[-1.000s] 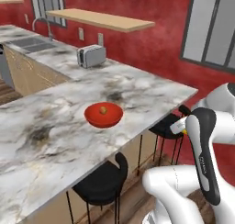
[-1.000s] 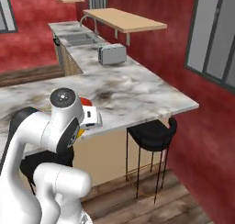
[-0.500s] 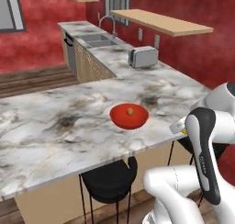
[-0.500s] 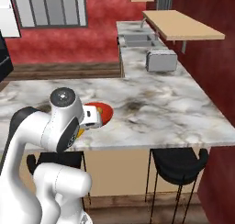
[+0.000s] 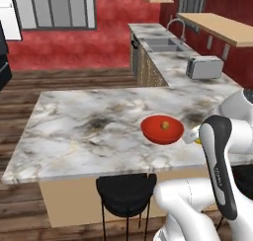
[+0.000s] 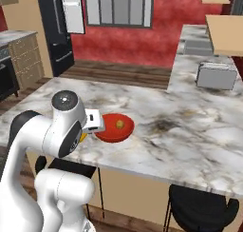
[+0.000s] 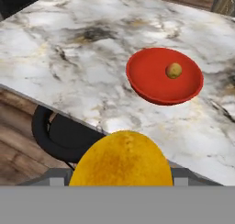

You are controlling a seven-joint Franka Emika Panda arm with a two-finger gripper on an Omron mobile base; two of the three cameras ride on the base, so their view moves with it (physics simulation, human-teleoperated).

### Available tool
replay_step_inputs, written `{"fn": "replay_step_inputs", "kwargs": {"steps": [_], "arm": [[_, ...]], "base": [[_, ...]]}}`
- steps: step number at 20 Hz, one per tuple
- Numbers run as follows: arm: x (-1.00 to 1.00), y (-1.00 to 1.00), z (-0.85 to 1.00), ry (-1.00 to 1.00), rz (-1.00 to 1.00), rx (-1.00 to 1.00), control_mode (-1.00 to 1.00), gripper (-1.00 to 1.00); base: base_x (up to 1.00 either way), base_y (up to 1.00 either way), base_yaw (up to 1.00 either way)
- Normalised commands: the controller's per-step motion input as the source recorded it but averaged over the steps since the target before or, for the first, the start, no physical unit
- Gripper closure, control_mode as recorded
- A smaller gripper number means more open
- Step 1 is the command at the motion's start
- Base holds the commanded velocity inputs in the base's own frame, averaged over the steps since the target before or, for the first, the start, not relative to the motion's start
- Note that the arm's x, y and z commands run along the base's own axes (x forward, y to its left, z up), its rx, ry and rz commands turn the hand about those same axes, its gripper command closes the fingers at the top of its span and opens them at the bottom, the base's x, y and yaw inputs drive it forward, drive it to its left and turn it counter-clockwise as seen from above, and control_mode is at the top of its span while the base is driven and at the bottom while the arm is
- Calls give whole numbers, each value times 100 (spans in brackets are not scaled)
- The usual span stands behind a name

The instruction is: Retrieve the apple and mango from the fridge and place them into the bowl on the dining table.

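Observation:
My gripper [image 6: 88, 131] is shut on the mango [image 7: 121, 161], a yellow-orange fruit that hides the fingertips in the hand view. A sliver of the mango [image 6: 83, 137] shows under the white hand, just off the near edge of the dining table [image 5: 74, 131]. The red bowl [image 5: 162, 129] sits on the marble top near that edge, a little ahead of the hand. The apple [image 7: 173, 70], a small round yellowish fruit, lies inside the bowl [image 7: 156, 87]. The black fridge [image 6: 50, 31] stands far back at the left, with a white door panel beside it.
A silver toaster [image 5: 205, 67] and a sink [image 5: 165, 45] are on the side counter to the right. Black stools [image 5: 126, 193] stand under the table's near edge. A wooden shelf [image 5: 227, 27] hangs over the counter.
The base has swung round, so both base views shifted and the table now lies square in front with the fridge in sight. The hand still holds the mango beside the bowl.

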Motion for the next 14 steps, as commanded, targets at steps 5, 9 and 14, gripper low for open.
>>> {"fn": "replay_step_inputs", "kwargs": {"steps": [5, 9, 14], "arm": [[0, 0, 0, 0, 0, 0, 100, 100], [0, 0, 0, 0, 0, 0, 100, 100], [0, 0, 0, 0, 0, 0, 100, 100]], "base": [[100, -47, 48], [100, -35, 42], [39, -6, 13]]}}
